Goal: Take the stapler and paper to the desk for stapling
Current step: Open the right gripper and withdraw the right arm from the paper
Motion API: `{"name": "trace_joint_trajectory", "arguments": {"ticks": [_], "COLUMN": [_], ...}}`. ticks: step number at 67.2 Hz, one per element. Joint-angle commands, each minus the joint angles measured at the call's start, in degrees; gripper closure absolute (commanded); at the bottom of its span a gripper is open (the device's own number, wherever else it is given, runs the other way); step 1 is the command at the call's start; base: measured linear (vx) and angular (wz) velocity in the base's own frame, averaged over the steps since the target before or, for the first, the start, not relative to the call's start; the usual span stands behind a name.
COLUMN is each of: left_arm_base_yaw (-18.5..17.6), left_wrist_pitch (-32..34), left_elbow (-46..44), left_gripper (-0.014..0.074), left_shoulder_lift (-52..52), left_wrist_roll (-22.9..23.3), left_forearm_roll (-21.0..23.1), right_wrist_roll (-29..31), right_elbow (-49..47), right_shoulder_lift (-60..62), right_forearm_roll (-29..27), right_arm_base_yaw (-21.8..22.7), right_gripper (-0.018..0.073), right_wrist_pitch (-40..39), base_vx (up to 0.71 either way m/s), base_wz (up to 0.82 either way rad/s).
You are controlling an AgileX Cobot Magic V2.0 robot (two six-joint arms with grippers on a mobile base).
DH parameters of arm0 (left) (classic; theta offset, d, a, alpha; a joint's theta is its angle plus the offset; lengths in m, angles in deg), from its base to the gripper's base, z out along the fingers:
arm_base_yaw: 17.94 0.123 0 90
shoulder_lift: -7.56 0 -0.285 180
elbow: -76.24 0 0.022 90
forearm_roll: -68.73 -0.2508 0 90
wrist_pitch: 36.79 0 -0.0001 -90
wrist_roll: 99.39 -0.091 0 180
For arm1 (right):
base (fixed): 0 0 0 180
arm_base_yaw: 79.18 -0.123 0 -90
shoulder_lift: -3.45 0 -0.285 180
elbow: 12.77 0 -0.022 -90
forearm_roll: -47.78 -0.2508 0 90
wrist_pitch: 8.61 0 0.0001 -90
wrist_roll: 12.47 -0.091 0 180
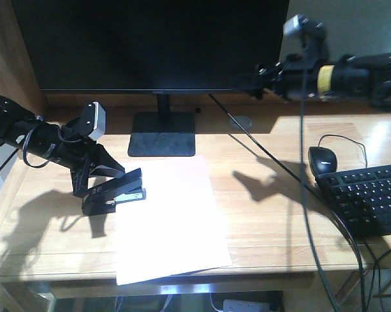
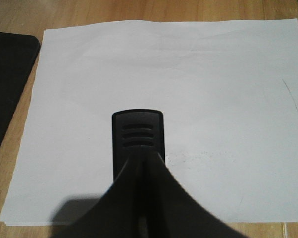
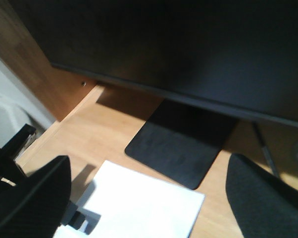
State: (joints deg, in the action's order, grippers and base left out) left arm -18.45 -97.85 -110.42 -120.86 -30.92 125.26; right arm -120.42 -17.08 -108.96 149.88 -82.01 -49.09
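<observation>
Left gripper (image 1: 99, 194) is clenching the stapler (image 1: 127, 188) over the paper (image 1: 173, 227); the gripper is held at a slant, not straight down. Right gripper (image 1: 251, 78) is hovering released.

Your front view looks down from above the near edge of the counter (image 1: 267, 221), facing the monitor (image 1: 150, 39), and takes in most of the surface. Your left wrist view sits very close, pointing down at the paper (image 2: 213, 99) over the stapler (image 2: 138, 134). Your right wrist view hangs higher, angled down and leftward at the monitor base (image 3: 181, 144). All three share the paper.
</observation>
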Motion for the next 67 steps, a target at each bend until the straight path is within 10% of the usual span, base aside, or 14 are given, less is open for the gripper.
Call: {"name": "trace_joint_trajectory", "arguments": {"ticks": [1,31,67], "left_arm_base_yaw": [-0.1,-0.1,-0.1], "left_wrist_pitch": [-1.5,-1.5,-1.5], "left_elbow": [-1.6,-1.6,-1.6], "left_gripper": [0.0603,0.0603,0.0603], "left_shoulder_lift": [3.1,3.1,3.1], "left_wrist_roll": [0.5,0.5,0.5], "left_forearm_roll": [3.2,3.2,3.2], "right_wrist_roll": [2.6,9.9,10.9], "right_elbow": [2.9,28.8,58.4], "right_shoulder_lift": [9.1,38.1,75.0], "right_forearm_roll": [0.1,0.1,0.1], "right_arm_base_yaw": [0.6,0.6,0.6], "right_gripper": [-0.0035,-0.0035,-0.0035], "right_wrist_pitch": [4.2,21.2,17.2], "base_vx": [0.00,0.00,0.00], "base_wz": [0.00,0.00,0.00]}}
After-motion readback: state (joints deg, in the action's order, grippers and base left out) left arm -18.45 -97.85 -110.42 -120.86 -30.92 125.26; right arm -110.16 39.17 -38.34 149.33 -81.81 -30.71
